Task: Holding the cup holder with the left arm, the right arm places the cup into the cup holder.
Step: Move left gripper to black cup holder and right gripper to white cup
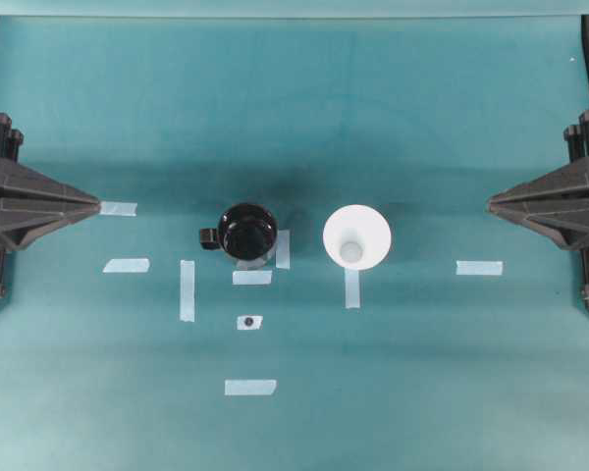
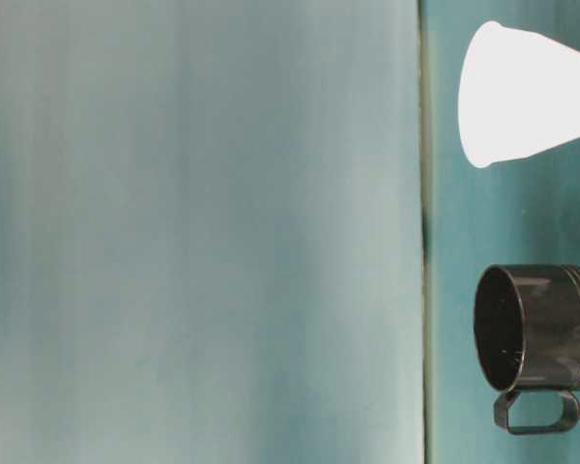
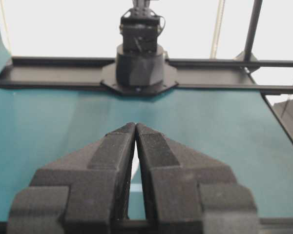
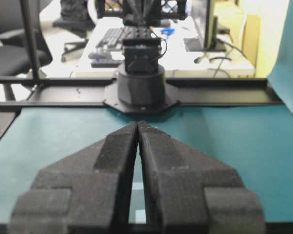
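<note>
The glossy black cup holder [image 1: 247, 232] stands upright near the middle of the teal table, its small tab handle pointing left; it also shows in the table-level view [image 2: 539, 329]. The white cup [image 1: 356, 236] stands to its right, wide rim up, and shows in the table-level view [image 2: 522, 94]. My left gripper [image 1: 96, 207] is shut and empty at the far left, well away from the holder. My right gripper [image 1: 491, 204] is shut and empty at the far right, apart from the cup. Both wrist views show the fingertips touching [image 3: 136, 125] [image 4: 137, 123].
Several pale tape strips mark the table, among them one by the left gripper tip [image 1: 119, 208], one right of the cup [image 1: 479, 267] and one near the front [image 1: 250, 387]. A small taped dark dot [image 1: 248, 322] lies below the holder. Each wrist view faces the opposite arm's base [image 3: 139, 63] [image 4: 141, 85].
</note>
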### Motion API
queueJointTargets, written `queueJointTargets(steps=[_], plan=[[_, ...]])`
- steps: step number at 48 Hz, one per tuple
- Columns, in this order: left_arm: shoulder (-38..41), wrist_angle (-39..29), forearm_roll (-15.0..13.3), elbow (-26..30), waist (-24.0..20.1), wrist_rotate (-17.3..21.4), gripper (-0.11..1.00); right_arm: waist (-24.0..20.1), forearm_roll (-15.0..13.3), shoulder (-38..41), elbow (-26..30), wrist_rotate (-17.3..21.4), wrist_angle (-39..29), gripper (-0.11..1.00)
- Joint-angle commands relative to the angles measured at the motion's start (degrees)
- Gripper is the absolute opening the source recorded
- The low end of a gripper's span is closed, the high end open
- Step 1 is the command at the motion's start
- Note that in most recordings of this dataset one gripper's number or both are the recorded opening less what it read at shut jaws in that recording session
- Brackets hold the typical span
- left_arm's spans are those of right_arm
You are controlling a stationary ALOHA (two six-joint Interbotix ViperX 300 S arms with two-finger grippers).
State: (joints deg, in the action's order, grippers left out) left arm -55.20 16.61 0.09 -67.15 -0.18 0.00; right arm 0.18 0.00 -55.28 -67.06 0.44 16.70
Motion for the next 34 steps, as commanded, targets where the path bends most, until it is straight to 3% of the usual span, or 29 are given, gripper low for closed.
queueJointTargets(steps=[1,5,9,16,25,34], plan=[[2.90,0.79,0.53,-0.88,-0.35,-1.85,0.16,0.26,0.53,0.35,0.79,0.35,0.35,0.16],[5.10,0.79,0.62,0.35,-0.44,-2.55,0.08,0.44,4.39,0.44,2.81,1.14,-0.26,0.07],[7.56,0.26,0.62,2.20,-0.44,-2.55,0.03,0.97,6.33,0.88,3.87,1.85,-2.64,0.00],[13.10,-3.78,0.62,5.45,-0.35,-2.55,0.03,2.11,7.12,2.20,3.96,2.11,-9.49,0.00],[18.02,-8.09,0.62,8.35,-0.62,-2.46,0.03,3.69,11.25,4.48,4.57,2.11,-16.44,0.00],[22.68,-11.51,0.97,11.51,-0.97,-2.20,0.03,4.83,11.51,5.98,4.75,2.11,-21.09,0.00]])
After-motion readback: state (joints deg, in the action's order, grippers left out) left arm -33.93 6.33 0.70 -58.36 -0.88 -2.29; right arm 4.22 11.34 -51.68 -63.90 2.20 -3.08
